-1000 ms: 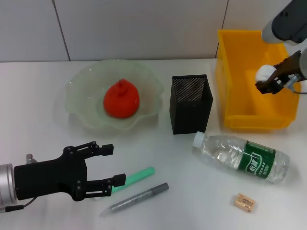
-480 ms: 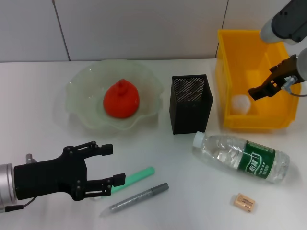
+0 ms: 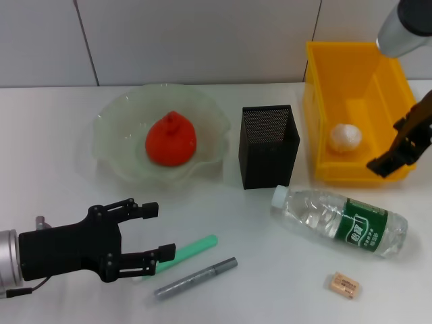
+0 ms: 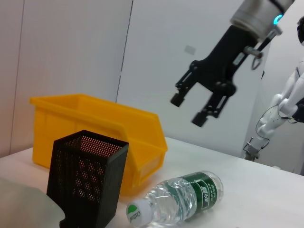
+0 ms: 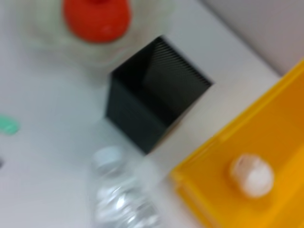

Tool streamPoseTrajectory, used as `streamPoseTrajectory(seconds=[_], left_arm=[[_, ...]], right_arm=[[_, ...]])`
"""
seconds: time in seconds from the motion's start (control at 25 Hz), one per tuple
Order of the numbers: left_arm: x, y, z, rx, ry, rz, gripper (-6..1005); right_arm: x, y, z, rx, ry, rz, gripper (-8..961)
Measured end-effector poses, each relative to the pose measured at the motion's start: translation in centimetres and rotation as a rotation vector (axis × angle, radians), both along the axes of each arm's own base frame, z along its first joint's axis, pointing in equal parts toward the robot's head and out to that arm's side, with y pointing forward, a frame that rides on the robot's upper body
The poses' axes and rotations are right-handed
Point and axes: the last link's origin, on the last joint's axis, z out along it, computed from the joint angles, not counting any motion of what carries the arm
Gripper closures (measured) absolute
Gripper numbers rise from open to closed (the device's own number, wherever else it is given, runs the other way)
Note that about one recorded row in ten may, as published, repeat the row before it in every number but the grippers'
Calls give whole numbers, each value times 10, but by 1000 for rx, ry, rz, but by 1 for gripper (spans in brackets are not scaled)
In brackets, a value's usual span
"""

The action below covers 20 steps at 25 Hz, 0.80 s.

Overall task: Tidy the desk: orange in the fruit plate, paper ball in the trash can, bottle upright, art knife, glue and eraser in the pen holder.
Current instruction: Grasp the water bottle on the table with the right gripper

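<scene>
The orange (image 3: 171,140) sits in the fruit plate (image 3: 108,118). Inside the yellow trash can (image 3: 358,74) lies the paper ball (image 3: 345,137), also seen in the right wrist view (image 5: 251,175). My right gripper (image 3: 395,145) hangs open and empty above the can's front right corner, apart from the ball. The bottle (image 3: 341,219) lies on its side in front of the black pen holder (image 3: 268,145). A green glue stick (image 3: 192,248) and a grey art knife (image 3: 196,277) lie near the front, by my open left gripper (image 3: 156,231). The eraser (image 3: 343,285) lies front right.
The white desk (image 3: 40,169) runs back to a grey panelled wall. The pen holder stands between the plate and the trash can, with narrow gaps on both sides. The bottle's cap (image 3: 280,196) points toward the holder.
My right gripper opened and let the paper ball fall into the trash can, then moved toward the can's front edge. The left arm has not moved.
</scene>
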Motion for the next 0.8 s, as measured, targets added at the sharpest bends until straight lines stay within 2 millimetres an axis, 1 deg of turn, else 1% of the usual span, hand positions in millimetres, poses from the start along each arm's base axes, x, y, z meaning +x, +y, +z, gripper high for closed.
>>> streamPoseTrajectory(seconds=[0.08,0.2,0.24,0.28,0.4,0.44,0.48,0.6,0.64,0.68,0.8], left_arm=[[0,0,0,0,1,0,153],[0,0,0,0,1,0,152],[0,-1,-1,-4,2,0,152],[0,-1,-1,-4,2,0,152],[-1,-2,-2,-10,6,0,152],[-1,-2,-3,-10,6,1,152],[-1,-2,-3,-10,6,1,152],[-1,-3,-3,-11,7,4,152],[-2,-3,-3,-10,7,6,152],[-2,-3,-3,-10,7,6,152],[-4,-3,-4,-5,13,18,152]], right_arm=[[-4,-4,-2,-42,-15,-13,151],[-7,-4,-11,-95,-29,-34,151],[-5,-1,-21,-133,-41,-47,152],[-5,-1,-21,-133,-41,-47,152],[-4,1,-41,-194,-69,-33,152],[-3,3,-53,-216,-89,-7,152],[-3,3,-53,-216,-89,-7,153],[-1,6,-65,-234,-110,32,153],[1,8,-72,-245,-123,52,153],[1,8,-72,-245,-123,52,153],[4,11,-83,-275,-126,71,153]])
